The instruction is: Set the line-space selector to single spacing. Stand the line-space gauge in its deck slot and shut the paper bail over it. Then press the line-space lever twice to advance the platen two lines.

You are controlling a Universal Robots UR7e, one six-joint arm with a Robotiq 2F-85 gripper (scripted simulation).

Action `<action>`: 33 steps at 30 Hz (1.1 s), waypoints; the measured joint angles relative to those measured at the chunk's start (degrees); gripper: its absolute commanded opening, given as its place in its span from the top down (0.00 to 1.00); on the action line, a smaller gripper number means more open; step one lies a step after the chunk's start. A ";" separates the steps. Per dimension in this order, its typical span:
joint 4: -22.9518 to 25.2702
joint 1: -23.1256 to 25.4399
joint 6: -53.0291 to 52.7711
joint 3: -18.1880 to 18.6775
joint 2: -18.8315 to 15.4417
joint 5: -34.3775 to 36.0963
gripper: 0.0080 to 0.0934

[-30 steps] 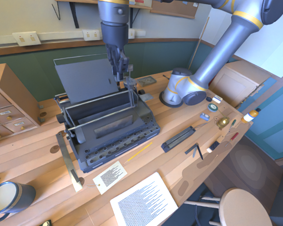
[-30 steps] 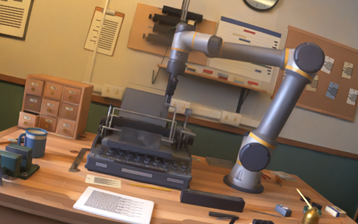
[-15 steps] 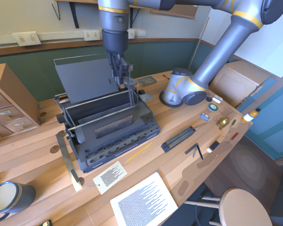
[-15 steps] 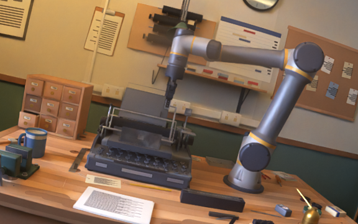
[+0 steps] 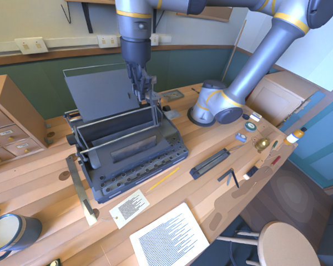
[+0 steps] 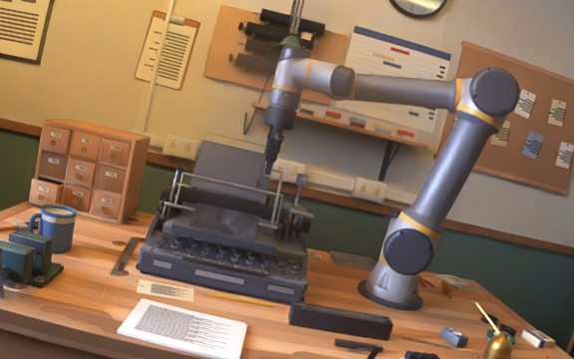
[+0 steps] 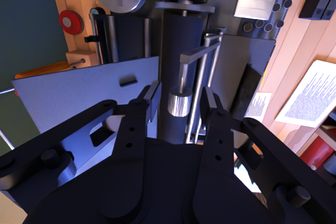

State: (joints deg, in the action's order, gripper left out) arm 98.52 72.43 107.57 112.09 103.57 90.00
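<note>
My gripper (image 7: 180, 98) hangs point-down over the right end of the typewriter (image 5: 123, 140) carriage, open and holding nothing, with the round metal knob of an upright lever (image 7: 179, 103) standing between its fingers. The lever's bent arm runs from that knob toward the platen (image 7: 180, 61). The paper bail (image 5: 118, 126), a thin metal frame, is raised over the deck. A grey paper rest (image 5: 100, 93) stands behind it. A long flat metal gauge (image 5: 80, 190) lies on the bench left of the typewriter. The selector is not clear to me.
The paper rest stands just left of my gripper. A wooden drawer cabinet (image 5: 9, 123) sits at the bench's left, a mug (image 5: 10, 233) near the front corner. Papers (image 5: 168, 239), a pencil (image 5: 164, 179) and a black case (image 5: 209, 163) lie in front and right. The arm's base (image 5: 209, 104) is right.
</note>
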 measured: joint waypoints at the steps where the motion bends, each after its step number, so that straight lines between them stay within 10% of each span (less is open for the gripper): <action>1: 0.00 0.00 0.00 0.00 0.00 0.00 0.53; 33: 0.01 -0.01 0.00 0.00 0.01 0.03 1.00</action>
State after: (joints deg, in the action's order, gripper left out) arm 98.53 72.42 107.57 112.09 103.58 90.03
